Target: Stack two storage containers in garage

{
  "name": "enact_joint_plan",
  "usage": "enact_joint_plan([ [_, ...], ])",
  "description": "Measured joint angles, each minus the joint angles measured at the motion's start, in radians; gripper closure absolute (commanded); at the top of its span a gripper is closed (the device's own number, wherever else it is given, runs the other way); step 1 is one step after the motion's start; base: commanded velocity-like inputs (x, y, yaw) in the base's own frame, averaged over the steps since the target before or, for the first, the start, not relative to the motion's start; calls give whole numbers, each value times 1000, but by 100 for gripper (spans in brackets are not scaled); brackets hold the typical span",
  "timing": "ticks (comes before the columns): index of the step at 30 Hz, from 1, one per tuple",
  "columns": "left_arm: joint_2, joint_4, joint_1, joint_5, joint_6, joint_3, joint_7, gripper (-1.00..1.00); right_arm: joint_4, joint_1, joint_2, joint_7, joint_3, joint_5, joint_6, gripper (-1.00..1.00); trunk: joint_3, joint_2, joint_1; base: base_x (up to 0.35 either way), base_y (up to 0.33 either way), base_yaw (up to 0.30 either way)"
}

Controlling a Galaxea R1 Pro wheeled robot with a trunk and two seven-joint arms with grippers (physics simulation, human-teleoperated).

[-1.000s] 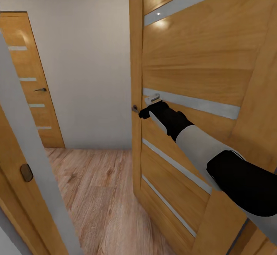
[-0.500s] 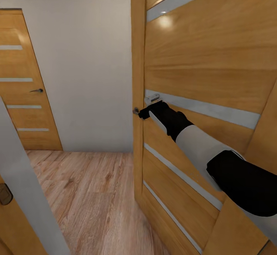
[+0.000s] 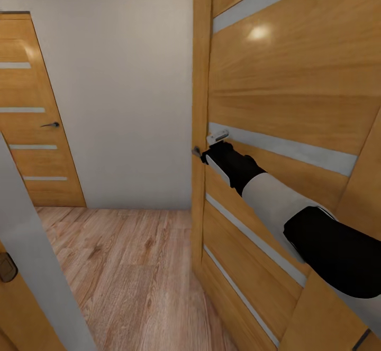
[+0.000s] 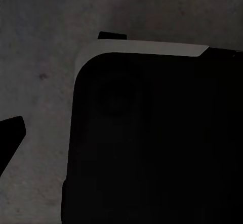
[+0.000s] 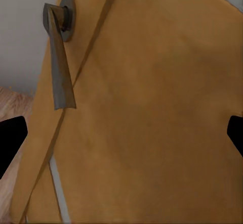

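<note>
The two storage containers are out of view. I face a wood-plank hallway. My right arm reaches forward to a tall orange-brown door (image 3: pixel 275 102) that stands ajar. My right gripper (image 3: pixel 210 153) is at the door's free edge, just beside its dark lever handle (image 3: pixel 196 151). In the right wrist view the right gripper (image 5: pixel 121 138) is open, its black fingertips (image 5: pixel 10 138) spread wide with the door face (image 5: pixel 152 107) close in front and the handle (image 5: pixel 59 67) off to one side. My left gripper shows one black fingertip (image 4: pixel 10 133) over a grey speckled surface (image 4: pixel 40 57).
A second, shut wooden door (image 3: pixel 32 129) with a lever handle (image 3: pixel 52 125) stands at the left of a cream wall (image 3: pixel 121 86). A pale door frame edge (image 3: pixel 37 266) slants across the near left. Light wood floor (image 3: pixel 132 266) runs between them. A dark robot part (image 4: pixel 152 143) blocks much of the left wrist view.
The view turned a little early on. Since then the door's free edge has swung to the right, and my right gripper has moved right with it, widening the gap.
</note>
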Motion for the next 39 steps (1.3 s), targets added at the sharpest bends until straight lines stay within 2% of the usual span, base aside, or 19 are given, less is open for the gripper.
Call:
enact_joint_plan([
  [11, 0, 0, 0, 0, -1, 1, 0, -100, 44, -1, 0, -5, 1, 6, -7, -100, 0, 0, 0, 0, 0, 0],
  [20, 0, 0, 0, 0, -2, 0, 0, -100, 157, -55, 0, -6, -6, -8, -41, -100, 0, 0, 0, 0, 0, 0],
  [25, 0, 0, 0, 0, -2, 1, 0, -100, 180, -66, 0, -5, -10, -8, -54, -100, 0, 0, 0, 0, 0, 0],
  [29, 0, 0, 0, 0, -1, 1, 0, -100, 156, -68, 0, -9, -4, 25, -50, -100, 0, 0, 0, 0, 0, 0],
  [37, 0, 0, 0, 0, -1, 2, 0, -100, -27, -63, 0, 20, -8, 11, -30, -100, 0, 0, 0, 0, 0, 0],
  [39, 0, 0, 0, 0, -1, 2, 0, -100, -53, -58, 0, 63, -10, 9, -31, -100, 0, 0, 0, 0, 0, 0],
])
